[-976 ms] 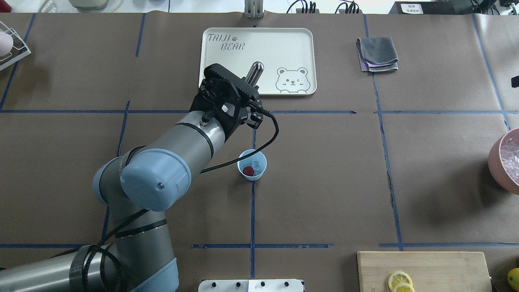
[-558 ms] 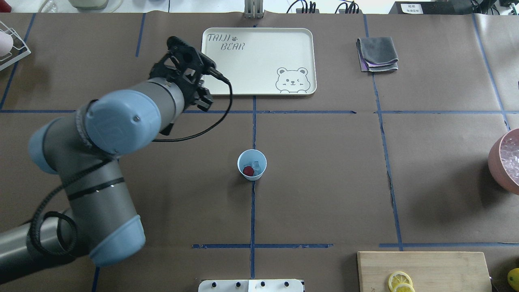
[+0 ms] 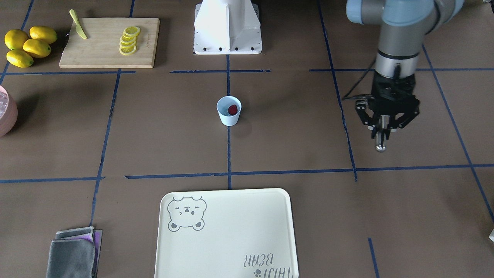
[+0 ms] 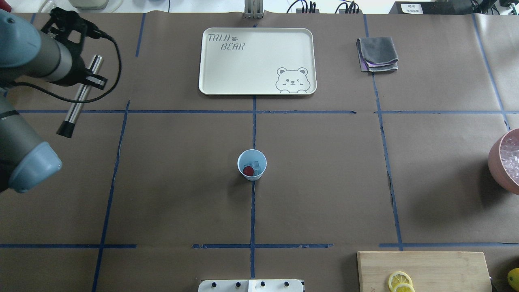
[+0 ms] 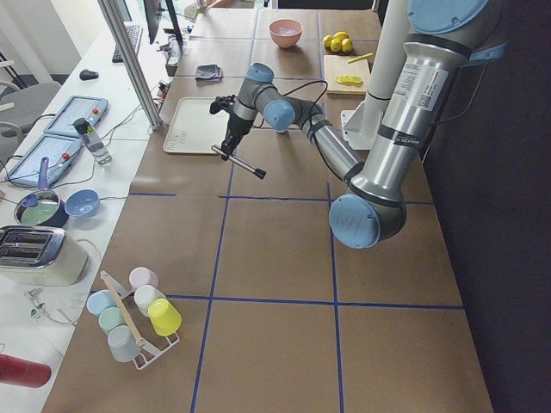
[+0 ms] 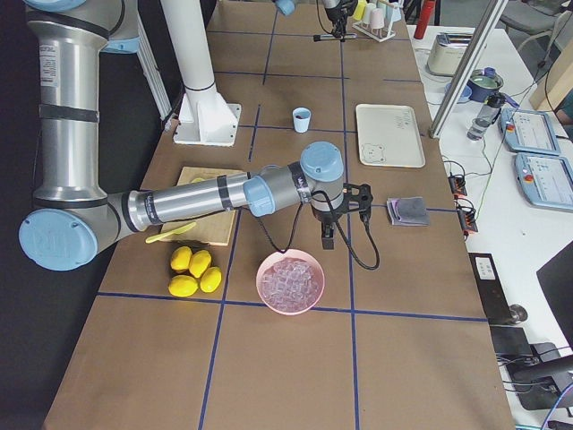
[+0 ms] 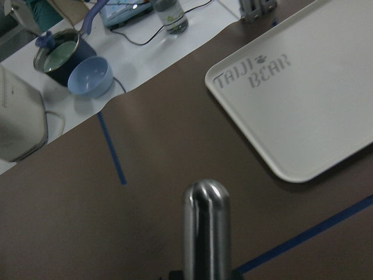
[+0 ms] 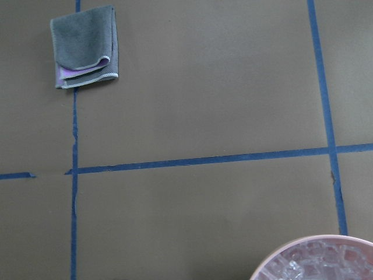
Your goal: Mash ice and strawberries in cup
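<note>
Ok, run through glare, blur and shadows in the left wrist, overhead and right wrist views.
Left wrist view: the metal muddler is soft, too near the lens, with a bright highlight on its rounded tip; the tray lettering is readable. Overhead view: soft shadows fall left of the cup and pink bowl; no glare. Right wrist view: evenly lit, the cloth sharp.

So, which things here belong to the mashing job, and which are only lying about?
For the job: cup, strawberry and ice inside it, metal masher held in the left gripper.
Lying about: tray, grey cloth, cutting board with lemon slices, whole lemons, pink bowl.
</note>
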Robot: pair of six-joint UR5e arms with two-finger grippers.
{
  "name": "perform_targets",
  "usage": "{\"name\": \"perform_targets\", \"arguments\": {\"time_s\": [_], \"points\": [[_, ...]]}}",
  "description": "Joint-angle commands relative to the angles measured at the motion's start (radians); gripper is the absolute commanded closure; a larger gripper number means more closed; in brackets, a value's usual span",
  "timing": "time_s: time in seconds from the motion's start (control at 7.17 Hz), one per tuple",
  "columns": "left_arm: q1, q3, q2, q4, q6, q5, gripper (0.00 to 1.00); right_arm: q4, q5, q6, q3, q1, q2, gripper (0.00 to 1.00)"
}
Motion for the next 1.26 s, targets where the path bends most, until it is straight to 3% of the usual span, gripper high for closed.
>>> {"name": "perform_targets", "arguments": {"time_s": [0.0, 0.28, 0.42, 0.56, 0.84, 1.12], "points": [[-0.105, 0.063, 0.109, 0.002, 0.008, -0.175, 0.99, -0.184, -0.104, -0.245, -0.005, 0.020, 0.023, 0.01], [-0.195, 0.172, 0.182, -0.028, 0.036, -0.318, 0.99, -0.213, -0.106, -0.257, -0.002, 0.024, 0.039, 0.01], [-0.217, 0.256, 0.203, -0.117, 0.036, -0.323, 1.00, -0.215, -0.106, -0.257, -0.003, 0.024, 0.040, 0.01], [-0.220, 0.333, 0.206, -0.213, -0.032, -0.323, 1.00, -0.215, -0.106, -0.257, -0.002, 0.024, 0.040, 0.01], [-0.214, 0.559, 0.223, -0.574, -0.109, -0.323, 1.00, -0.215, -0.106, -0.257, 0.001, 0.024, 0.043, 0.01], [-0.214, 0.571, 0.232, -0.589, -0.107, -0.363, 1.00, -0.215, -0.106, -0.256, 0.003, 0.024, 0.045, 0.01]]}}
